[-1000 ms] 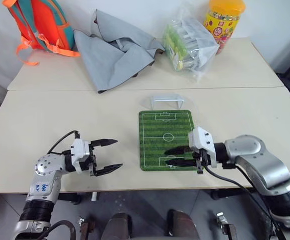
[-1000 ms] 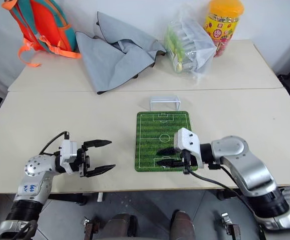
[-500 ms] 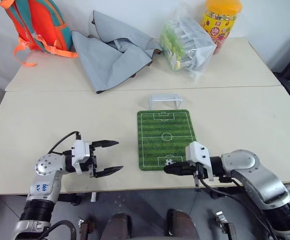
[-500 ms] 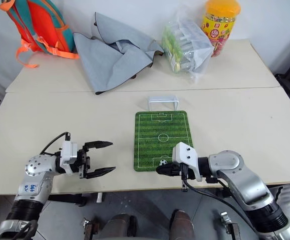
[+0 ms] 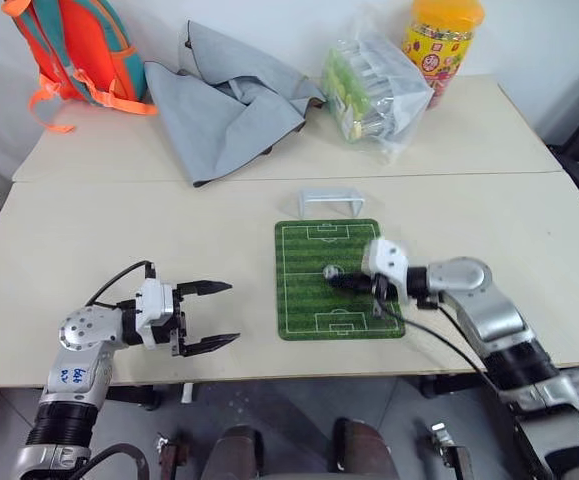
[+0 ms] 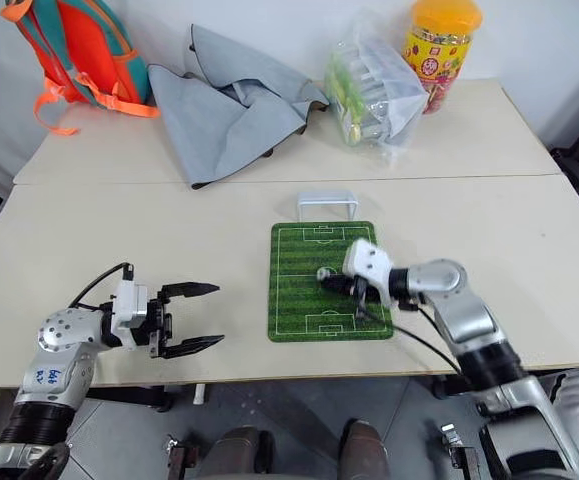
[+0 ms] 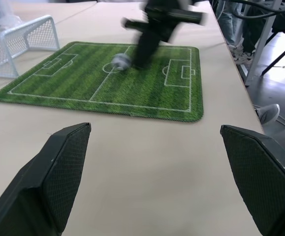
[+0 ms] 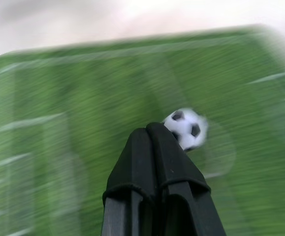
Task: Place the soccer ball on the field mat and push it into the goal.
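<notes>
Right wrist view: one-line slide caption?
Shut right gripper nudging the ball across the mat.

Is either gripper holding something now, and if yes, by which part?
Nothing is held. The right gripper has its jaws shut, empty, just behind the soccer ball on the field mat. The left gripper is open, empty.

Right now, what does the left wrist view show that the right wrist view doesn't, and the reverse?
Left wrist view: the goal off the mat's far end, bare table, and the left gripper open. Right wrist view: the right gripper shut, its tips right behind the ball. Both: the soccer ball near the centre circle of the field mat.
</notes>
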Controlling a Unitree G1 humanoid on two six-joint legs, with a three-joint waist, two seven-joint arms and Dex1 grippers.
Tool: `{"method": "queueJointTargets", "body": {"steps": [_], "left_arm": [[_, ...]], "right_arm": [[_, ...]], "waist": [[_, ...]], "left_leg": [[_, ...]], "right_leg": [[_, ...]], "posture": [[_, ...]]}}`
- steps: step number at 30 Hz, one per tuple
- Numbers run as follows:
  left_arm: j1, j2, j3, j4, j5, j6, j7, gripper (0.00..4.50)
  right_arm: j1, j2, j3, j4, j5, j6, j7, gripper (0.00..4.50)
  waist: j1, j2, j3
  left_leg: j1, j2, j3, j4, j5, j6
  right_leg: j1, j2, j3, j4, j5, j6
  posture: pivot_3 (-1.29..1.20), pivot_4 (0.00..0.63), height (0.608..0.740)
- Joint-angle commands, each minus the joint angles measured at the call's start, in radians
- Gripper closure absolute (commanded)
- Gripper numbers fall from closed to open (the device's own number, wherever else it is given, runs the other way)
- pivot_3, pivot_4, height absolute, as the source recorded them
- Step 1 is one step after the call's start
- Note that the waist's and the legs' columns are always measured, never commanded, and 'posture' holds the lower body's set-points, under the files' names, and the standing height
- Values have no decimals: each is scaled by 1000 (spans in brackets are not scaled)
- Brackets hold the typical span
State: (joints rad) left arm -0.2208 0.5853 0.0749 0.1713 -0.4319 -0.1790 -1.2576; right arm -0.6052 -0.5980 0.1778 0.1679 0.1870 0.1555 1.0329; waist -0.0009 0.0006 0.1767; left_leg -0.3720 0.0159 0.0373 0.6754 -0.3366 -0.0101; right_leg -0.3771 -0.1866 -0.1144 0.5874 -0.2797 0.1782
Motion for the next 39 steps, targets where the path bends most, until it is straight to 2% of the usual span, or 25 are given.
{"method": "queueJointTargets", "body": {"steps": [1, 6, 10, 15, 18, 21, 26, 32, 33, 39], "left_arm": [[-30, -10, 8, 14, 4, -23, 11, 0], [-60, -27, 8, 49, 17, -31, 37, 0], [-80, -38, 24, 73, 9, -25, 67, 0], [-112, -58, 45, 123, 21, -10, 152, 0], [-118, -60, 55, 154, 77, -20, 247, 0], [-114, -51, 60, 173, 67, -5, 239, 0], [-87, 2, 101, 218, 28, -23, 143, 0], [-112, 38, 150, 294, 2, -7, 103, 0], [-108, 40, 155, 288, -2, 1, 100, 0], [-80, 89, 190, 291, -27, 53, 47, 0]], "right_arm": [[-8, -12, -81, -24, 20, -1, -39, 4472], [73, -21, -164, -139, 98, 97, -49, 4472], [149, -69, -223, -175, 137, 115, -21, 4472], [228, -166, -303, -51, 140, 22, 56, 4472], [250, -232, -347, 60, 153, -12, 128, 4472], [270, -286, -361, 106, 204, 17, 251, 3942], [205, -307, -401, 324, 210, -143, 373, 2306], [109, -313, -396, 522, 177, -224, 413, 201], [106, -314, -398, 538, 176, -237, 425, 63], [126, -311, -409, 575, 180, -288, 467, 63]], "waist": [[1, 0, 0], [-1, 0, 0], [-2, 0, 0], [3, -1, 0], [1, -1, 0], [0, -1, 0], [-11, -1, 0], [-12, -1, 0], [-9, -1, 0], [-5, -1, 1]], "left_leg": [[0, 0, 0, 0, 0, 0], [0, 0, 0, -3, -1, 0], [0, 0, 1, -2, -1, 0], [0, 0, 1, -1, -1, 0], [0, 0, 1, -1, -1, 0], [0, 0, 1, -1, -1, 0], [1, 0, 3, 0, -1, 0], [1, 1, 3, 1, -1, 0], [1, 1, 3, 1, -1, 0], [1, 1, 3, 0, -1, 0]], "right_leg": [[0, 0, 0, 0, 0, 0], [0, 0, -2, -1, 0, 0], [0, 0, -2, -1, 0, 0], [1, 0, -2, -1, 0, 0], [1, 0, -2, -1, 0, 0], [1, 0, -2, -1, 0, 0], [1, 0, -1, -1, 0, 0], [1, 0, -1, 0, 0, 0], [1, 0, -1, 0, 0, 0], [1, 0, -2, -1, 0, 0]], "posture": [[0, 150, 740], [0, 150, 740], [0, 150, 740], [0, 150, 740], [0, 150, 740], [0, 150, 740], [0, 150, 740], [0, 150, 740], [0, 150, 740], [0, 150, 740]]}}
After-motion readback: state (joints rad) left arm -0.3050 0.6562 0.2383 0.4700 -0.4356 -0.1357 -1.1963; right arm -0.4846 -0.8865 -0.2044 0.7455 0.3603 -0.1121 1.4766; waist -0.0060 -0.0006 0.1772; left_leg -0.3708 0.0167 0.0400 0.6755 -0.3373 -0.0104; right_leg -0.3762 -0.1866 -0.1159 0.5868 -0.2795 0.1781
